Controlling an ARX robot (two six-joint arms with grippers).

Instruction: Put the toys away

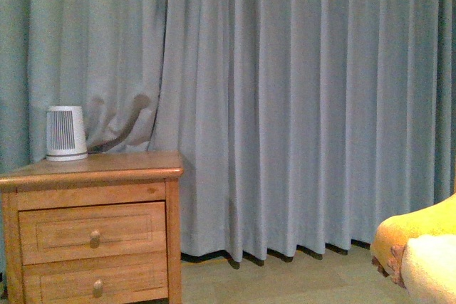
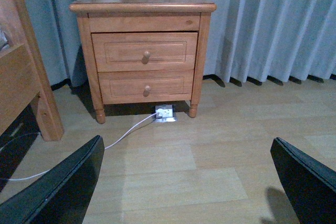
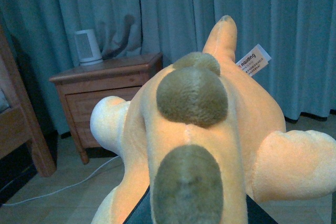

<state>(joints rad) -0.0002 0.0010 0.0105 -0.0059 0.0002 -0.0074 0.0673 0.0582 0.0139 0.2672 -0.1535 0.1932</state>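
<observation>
The orange-yellow plush animal (image 3: 210,129) fills the right wrist view, with brown oval patches down its back, pale limbs and a white label. My right gripper (image 3: 194,211) is shut on the plush animal and holds it up off the floor; only dark finger edges show beneath it. Part of the plush animal (image 1: 420,250) shows at the lower right corner of the front view. My left gripper (image 2: 189,182) is open and empty above the wood floor, its two black fingers (image 2: 58,187) wide apart, facing the nightstand.
A wooden nightstand (image 1: 92,226) with two drawers stands by the blue-grey curtain (image 1: 299,105), with a small white device (image 1: 66,133) on top. A power strip (image 2: 165,113) and white cable lie on the floor below it. A wooden bed frame (image 2: 23,87) stands beside it.
</observation>
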